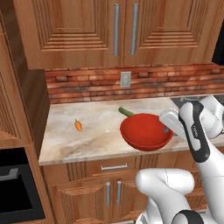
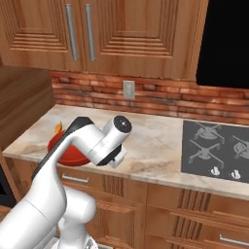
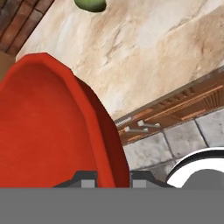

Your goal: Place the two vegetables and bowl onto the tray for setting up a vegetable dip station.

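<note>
Claw (image 3: 113, 178): clenched on near-right rim of bowl (image 1: 144, 130), bowl lying left of it; cucumber (image 1: 126, 112) behind, carrot (image 1: 78, 125) far left on bench (image 1: 96, 127).

Gripper clamped on bowl rim, above counter edge.
The gripper (image 3: 113, 180) has its two dark finger tips pinching the rim of the wide glossy red bowl (image 3: 48, 127); a dark green vegetable end (image 3: 90, 4) lies apart on the beige marble counter (image 3: 148, 48).

The arm (image 2: 73, 146) hides part of the red bowl (image 2: 73, 153).
</note>
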Motion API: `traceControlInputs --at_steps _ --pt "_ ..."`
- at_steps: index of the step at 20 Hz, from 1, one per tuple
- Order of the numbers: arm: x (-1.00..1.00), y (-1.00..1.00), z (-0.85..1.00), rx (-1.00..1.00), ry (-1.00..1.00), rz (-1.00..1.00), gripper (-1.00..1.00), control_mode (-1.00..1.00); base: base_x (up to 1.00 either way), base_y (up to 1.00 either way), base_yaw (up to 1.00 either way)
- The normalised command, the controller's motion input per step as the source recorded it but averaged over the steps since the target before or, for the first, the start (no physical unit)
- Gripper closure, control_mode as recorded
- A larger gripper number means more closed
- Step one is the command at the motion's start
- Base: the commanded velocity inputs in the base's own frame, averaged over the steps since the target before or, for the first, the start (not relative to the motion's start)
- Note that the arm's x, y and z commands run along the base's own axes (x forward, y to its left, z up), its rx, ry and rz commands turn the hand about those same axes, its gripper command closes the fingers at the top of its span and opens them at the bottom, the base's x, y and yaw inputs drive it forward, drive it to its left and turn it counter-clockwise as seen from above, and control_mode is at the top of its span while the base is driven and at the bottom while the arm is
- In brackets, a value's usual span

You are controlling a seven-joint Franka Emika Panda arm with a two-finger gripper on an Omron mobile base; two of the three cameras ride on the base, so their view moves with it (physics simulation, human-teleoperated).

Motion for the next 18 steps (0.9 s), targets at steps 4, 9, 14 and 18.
traceControlInputs --at_steps 4,9,14,18 --pt "0.0 0.0 0.0 0.0 0.0 0.0 1.0 1.0 -0.07 -0.56 0.0" --pt "0.0 0.0 0.0 0.0 0.0 0.0 1.0 1.0 -0.07 -0.6 0.0" --pt "0.0 0.0 0.0 0.0 0.0 0.0 1.0 1.0 -0.03 -0.62 0.0" --pt "0.0 0.0 0.0 0.0 0.0 0.0 1.0 1.0 -0.01 -0.63 0.0"
